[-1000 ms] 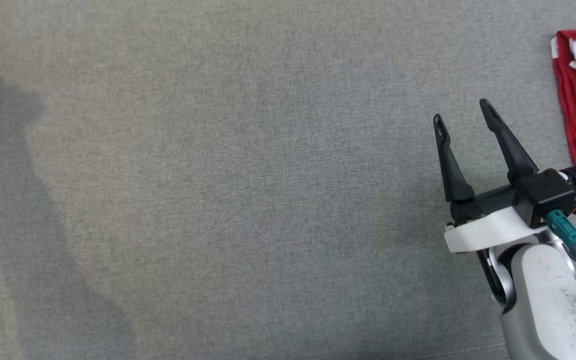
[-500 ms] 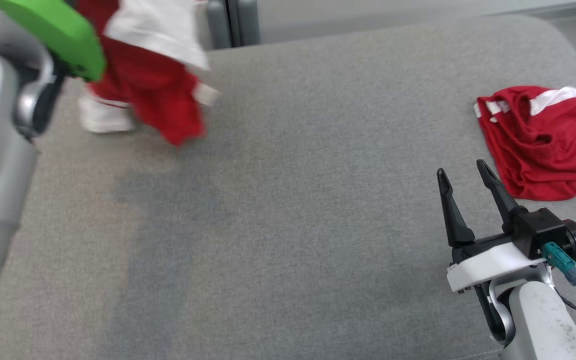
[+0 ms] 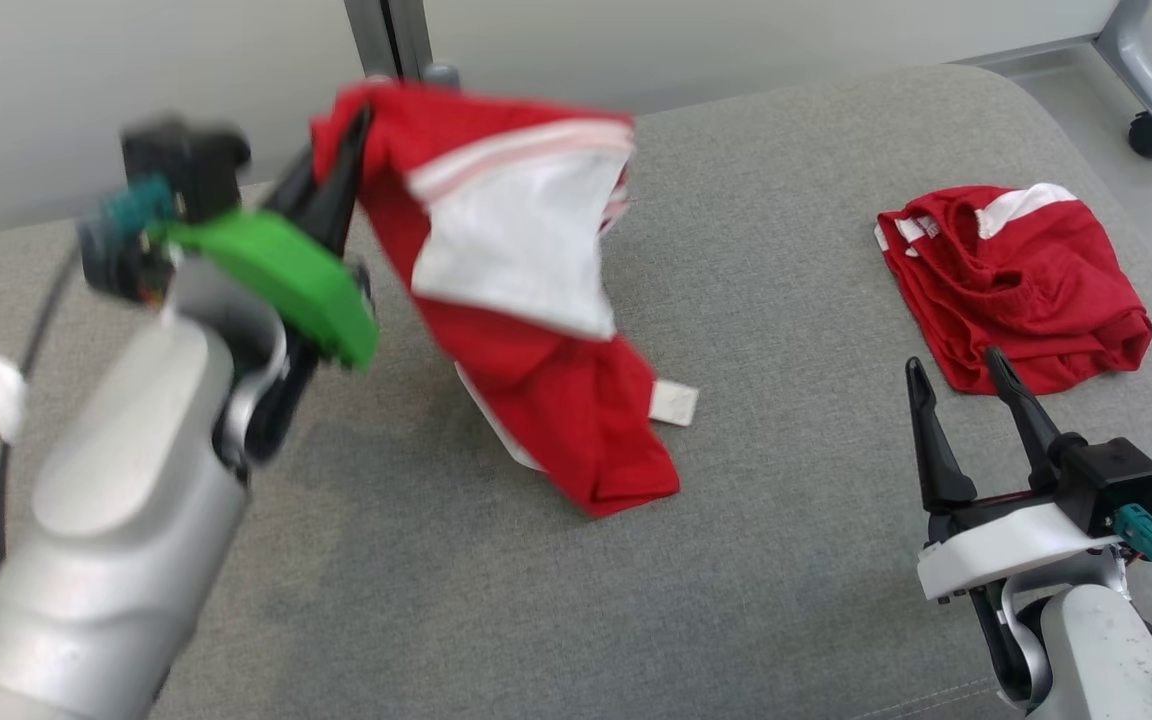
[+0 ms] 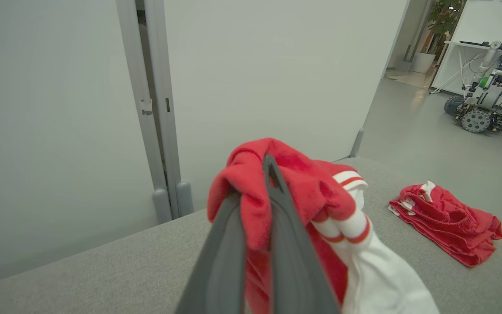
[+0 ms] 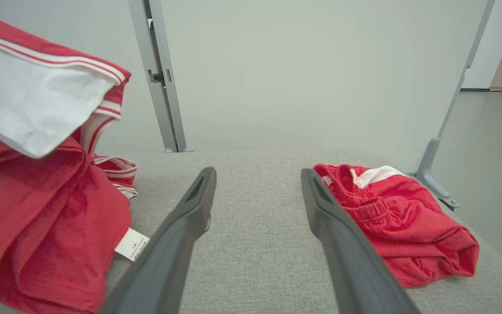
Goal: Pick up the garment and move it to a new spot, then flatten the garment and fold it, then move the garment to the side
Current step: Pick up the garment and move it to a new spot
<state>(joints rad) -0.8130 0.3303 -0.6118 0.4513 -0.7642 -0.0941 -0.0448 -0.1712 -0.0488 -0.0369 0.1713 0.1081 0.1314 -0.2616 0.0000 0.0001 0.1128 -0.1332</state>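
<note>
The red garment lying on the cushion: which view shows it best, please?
Right wrist view: the lying garment is close, sharp, waistband clear. Head view shows it whole from above; left wrist view, farther off.

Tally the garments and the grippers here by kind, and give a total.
Garments: 2, the held garment and the lying garment.
Grippers: 2, the left gripper and the right gripper.
Total: 4.

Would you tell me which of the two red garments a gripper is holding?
The red-and-white garment pinched in the left gripper; the other red garment lies bunched near the right gripper.
</note>
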